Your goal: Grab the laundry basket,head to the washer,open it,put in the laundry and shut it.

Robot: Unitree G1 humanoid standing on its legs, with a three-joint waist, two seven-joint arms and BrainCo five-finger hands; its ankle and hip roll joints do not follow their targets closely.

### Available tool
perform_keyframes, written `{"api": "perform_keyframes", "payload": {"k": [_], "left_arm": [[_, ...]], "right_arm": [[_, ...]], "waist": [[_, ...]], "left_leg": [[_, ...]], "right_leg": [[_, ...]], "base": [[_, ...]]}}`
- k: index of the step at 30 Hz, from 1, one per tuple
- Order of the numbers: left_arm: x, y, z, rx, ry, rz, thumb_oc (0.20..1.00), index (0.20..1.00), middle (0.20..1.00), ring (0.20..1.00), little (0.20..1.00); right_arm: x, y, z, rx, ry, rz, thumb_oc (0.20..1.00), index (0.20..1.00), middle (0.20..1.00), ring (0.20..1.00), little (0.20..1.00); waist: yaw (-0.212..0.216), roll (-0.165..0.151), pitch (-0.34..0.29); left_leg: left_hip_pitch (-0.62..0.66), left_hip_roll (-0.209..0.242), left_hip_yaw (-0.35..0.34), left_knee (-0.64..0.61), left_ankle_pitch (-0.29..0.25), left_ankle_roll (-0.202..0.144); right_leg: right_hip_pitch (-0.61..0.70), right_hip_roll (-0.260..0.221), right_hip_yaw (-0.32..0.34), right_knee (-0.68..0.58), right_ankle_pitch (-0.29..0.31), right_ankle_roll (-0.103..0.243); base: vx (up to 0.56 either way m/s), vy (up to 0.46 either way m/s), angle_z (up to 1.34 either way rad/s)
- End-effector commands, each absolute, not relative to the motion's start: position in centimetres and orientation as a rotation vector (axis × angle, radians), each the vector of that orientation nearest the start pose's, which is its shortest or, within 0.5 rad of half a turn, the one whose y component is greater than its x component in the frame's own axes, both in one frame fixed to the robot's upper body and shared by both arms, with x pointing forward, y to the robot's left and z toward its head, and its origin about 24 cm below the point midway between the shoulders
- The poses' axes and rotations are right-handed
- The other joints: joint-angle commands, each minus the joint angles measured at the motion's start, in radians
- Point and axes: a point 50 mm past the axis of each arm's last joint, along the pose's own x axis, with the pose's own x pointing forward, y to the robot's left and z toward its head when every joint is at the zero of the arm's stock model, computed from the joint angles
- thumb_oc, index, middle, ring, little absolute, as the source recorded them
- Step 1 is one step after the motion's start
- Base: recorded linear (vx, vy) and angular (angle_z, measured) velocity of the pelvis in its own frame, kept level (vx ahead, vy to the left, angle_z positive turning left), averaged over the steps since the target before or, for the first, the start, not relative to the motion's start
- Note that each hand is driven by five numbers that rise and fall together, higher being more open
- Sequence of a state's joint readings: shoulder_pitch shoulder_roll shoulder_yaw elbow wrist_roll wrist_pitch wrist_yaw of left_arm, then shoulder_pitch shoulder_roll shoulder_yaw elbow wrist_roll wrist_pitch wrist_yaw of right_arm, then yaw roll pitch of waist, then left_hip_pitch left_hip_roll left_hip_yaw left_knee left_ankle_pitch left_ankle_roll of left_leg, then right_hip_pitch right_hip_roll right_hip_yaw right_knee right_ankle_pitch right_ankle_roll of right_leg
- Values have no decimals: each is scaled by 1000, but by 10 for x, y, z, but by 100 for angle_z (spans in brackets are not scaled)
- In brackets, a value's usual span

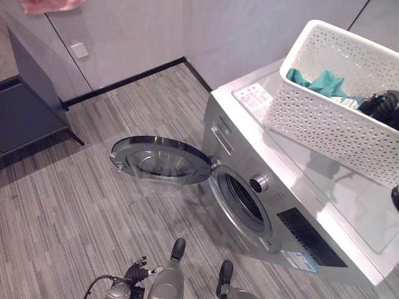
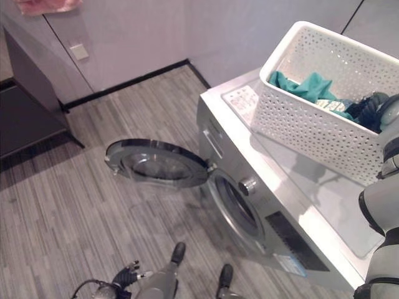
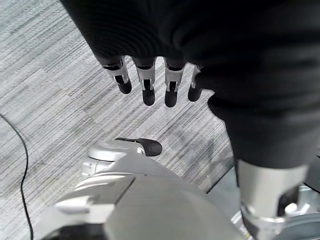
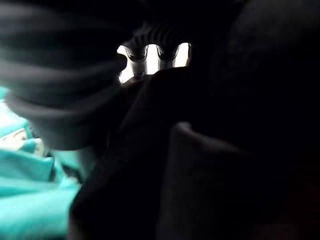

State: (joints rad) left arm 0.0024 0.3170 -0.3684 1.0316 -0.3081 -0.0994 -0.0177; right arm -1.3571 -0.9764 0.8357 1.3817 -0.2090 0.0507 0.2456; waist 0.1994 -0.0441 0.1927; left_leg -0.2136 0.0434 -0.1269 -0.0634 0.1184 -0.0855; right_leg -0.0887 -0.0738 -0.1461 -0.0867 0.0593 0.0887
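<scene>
Now we see the washer [image 1: 293,205] at the right of the frame in the head views, its round door [image 1: 163,160] swung wide open and standing out over the striped floor [image 1: 75,205] at centre left, the dark drum opening [image 1: 243,198] exposed. On top of the washer, in the upper right of the frame, stands the white perforated laundry basket [image 2: 312,124], with teal laundry [image 2: 308,87] and some darker cloth heaped inside.

Our right hand [image 1: 388,107] reaches into the basket at the far right edge; its wrist view shows dark cloth [image 4: 165,150] pressed close with teal fabric beside it, but its fingers are only partly in sight, so we cannot tell whether it grips anything.

Our left hand [image 3: 150,82] hangs low at the bottom left of the head views, over the floor, its fingers held straight and loose in its own wrist view, holding nothing.

A pale wall [image 1: 137,37] with a dark skirting closes the top of the frame.
</scene>
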Motion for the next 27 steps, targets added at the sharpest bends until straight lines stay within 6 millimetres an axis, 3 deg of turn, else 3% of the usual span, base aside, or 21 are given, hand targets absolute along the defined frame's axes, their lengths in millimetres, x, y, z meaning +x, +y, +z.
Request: {"api": "perform_keyframes", "payload": {"k": [1,5,11,16,17,19,20,22,27], "left_arm": [[140,224,-139,200,939,-44,1000,1000,1000,1000,1000],[140,226,-140,206,949,-19,1000,1000,1000,1000,1000],[146,229,-137,208,921,20,1000,1000,1000,1000,1000],[142,235,-138,202,924,64,1000,1000,1000,1000,1000],[142,235,-138,202,923,65,1000,1000,1000,1000,1000],[135,240,-140,205,945,93,1000,1000,1000,1000,1000],[135,240,-140,205,945,93,1000,1000,1000,1000,1000],[129,244,-142,202,966,130,1000,1000,1000,1000,1000],[126,245,-143,197,973,158,1000,1000,1000,1000,1000]], "right_arm": [[350,-389,250,-1386,595,-333,200,200,200,200,200],[353,-385,265,-1310,481,-394,200,200,200,200,200],[352,-373,326,-1053,112,-503,200,200,200,200,200],[336,-368,382,-810,-204,-588,200,200,200,200,200],[336,-368,382,-810,-204,-588,200,200,200,200,200],[328,-360,409,-696,-366,-618,200,200,200,200,200],[328,-360,409,-696,-366,-618,200,200,200,200,200],[323,-347,429,-670,-476,-622,200,200,200,200,200],[315,-344,446,-678,-542,-675,200,200,200,200,200]], "waist": [[-9,-15,40],[-19,-18,30],[-49,-37,2],[-77,-50,-32],[-77,-49,-31],[-90,-54,-55],[-90,-54,-55],[-102,-57,-78],[-110,-59,-107]], "left_leg": [[-26,41,4,1,-32,-9],[-15,41,9,-3,-36,-8],[24,49,26,-8,-52,-9],[62,57,40,-11,-66,-11],[63,57,40,-11,-67,-11],[86,63,44,-12,-74,-13],[86,63,44,-12,-74,-13],[106,67,50,-13,-81,-15],[131,72,53,-12,-86,-18]], "right_leg": [[54,-73,32,18,-81,56],[62,-72,38,17,-83,57],[79,-73,50,20,-85,61],[100,-73,58,28,-93,62],[101,-73,58,28,-93,62],[116,-73,63,36,-99,60],[116,-73,63,36,-99,60],[130,-72,69,37,-102,59],[147,-69,72,38,-103,58]], "base": [[0,0,0],[0,0,0],[5,2,0],[35,7,-7],[51,1,-2],[45,-6,-10],[43,-5,-16],[48,-4,-6],[14,-5,-3]]}}
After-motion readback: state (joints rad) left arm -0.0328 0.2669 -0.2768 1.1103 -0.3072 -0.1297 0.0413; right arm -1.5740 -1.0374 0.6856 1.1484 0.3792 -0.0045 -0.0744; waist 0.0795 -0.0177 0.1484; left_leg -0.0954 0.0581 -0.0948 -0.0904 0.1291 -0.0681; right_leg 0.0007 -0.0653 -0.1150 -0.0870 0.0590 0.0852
